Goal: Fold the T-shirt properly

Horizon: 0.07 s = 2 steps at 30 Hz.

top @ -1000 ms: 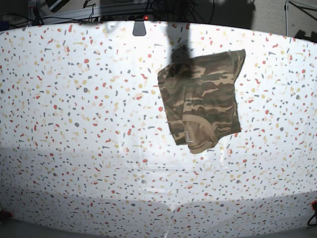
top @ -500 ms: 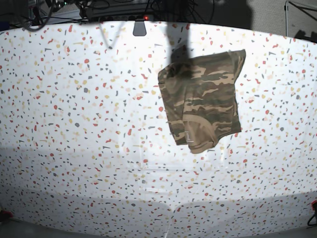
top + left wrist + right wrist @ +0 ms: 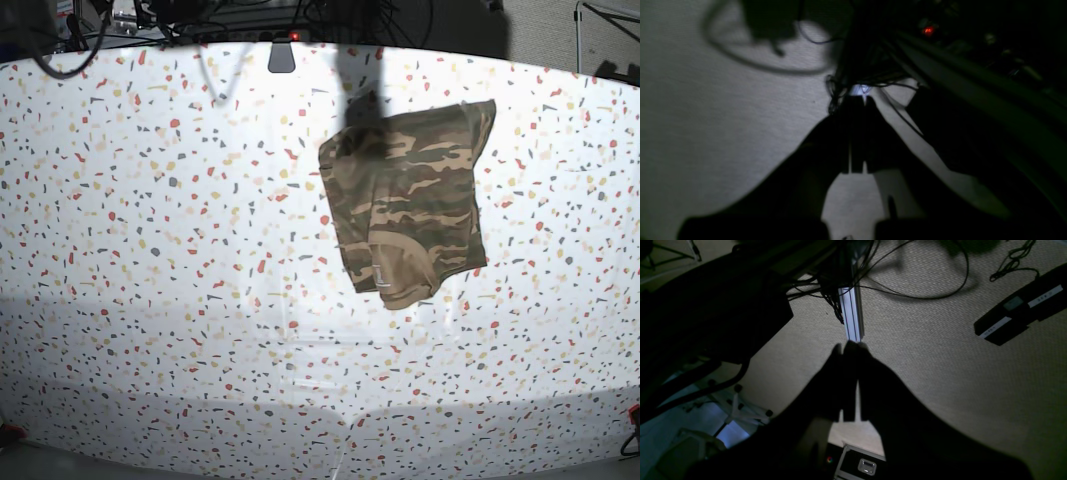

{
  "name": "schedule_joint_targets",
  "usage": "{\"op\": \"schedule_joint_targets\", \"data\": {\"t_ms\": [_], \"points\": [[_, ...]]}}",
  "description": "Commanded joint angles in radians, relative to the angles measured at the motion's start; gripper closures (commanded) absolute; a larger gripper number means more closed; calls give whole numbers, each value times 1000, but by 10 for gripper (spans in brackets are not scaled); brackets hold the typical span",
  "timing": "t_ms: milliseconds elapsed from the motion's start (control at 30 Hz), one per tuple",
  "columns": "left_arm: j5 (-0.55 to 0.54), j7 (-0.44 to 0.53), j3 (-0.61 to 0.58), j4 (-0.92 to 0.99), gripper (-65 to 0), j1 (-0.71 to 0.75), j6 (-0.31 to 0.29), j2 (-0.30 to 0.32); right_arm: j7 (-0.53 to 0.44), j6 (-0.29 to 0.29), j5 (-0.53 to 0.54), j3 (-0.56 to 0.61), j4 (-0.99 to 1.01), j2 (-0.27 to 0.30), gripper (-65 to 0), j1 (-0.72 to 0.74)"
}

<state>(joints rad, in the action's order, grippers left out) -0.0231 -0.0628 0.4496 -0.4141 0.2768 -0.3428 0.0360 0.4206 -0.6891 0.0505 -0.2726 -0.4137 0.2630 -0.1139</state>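
The T-shirt [image 3: 410, 200] lies folded, right of centre toward the far edge of the speckled table [image 3: 150, 250]. My left gripper [image 3: 856, 133] and right gripper [image 3: 850, 380] are pressed closed, empty. Soft, light cloth: I'd pinch edges or corners.

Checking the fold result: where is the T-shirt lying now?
In the base view the T-shirt lies folded on the speckled table, right of centre towards the far edge; neither wrist view shows it.
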Motion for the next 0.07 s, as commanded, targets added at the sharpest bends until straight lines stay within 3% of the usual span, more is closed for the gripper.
{"op": "schedule_joint_targets", "data": {"t_ms": [0, 33], "points": [[-3, 3, 0, -2, 0, 5, -4, -3, 3, -9, 2, -1, -4, 11, 0, 3], [-3, 3, 0, -2, 0, 2, -5, -8, 3, -9, 2, -1, -4, 11, 0, 3]]}}
